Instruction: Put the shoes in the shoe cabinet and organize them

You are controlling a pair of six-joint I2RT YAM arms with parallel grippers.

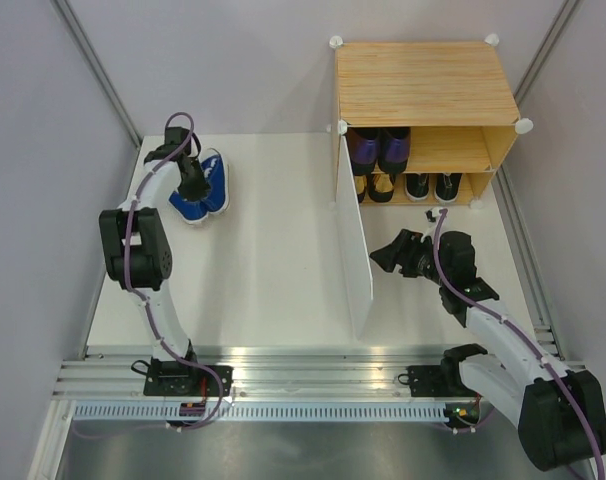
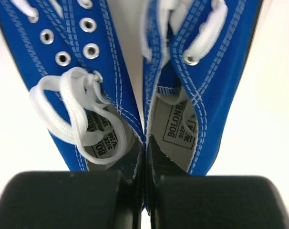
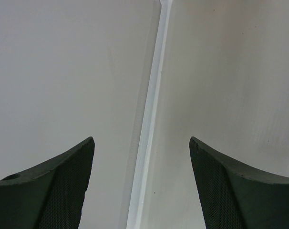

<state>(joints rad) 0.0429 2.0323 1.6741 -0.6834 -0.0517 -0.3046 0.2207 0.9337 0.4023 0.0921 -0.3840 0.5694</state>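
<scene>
The blue sneakers [image 1: 209, 190] lie side by side at the table's far left. My left gripper [image 1: 191, 178] is shut on them. In the left wrist view one black finger sits inside each sneaker, and my left gripper [image 2: 145, 160] pinches the two inner walls of the blue sneakers [image 2: 111, 71] together. The shoe cabinet [image 1: 423, 85] stands at the back right with its white door [image 1: 355, 240] swung open toward me. Dark purple shoes [image 1: 379, 146] sit on its upper shelf, black shoes [image 1: 431, 186] on the lower. My right gripper [image 1: 383, 255] hangs open beside the door, holding nothing.
The right wrist view shows the door's thin white edge [image 3: 149, 119] running between my right gripper's [image 3: 142, 148] wide-apart fingers. A gold-toned pair [image 1: 369, 188] sits at the lower shelf's left. Grey walls close in the table on both sides.
</scene>
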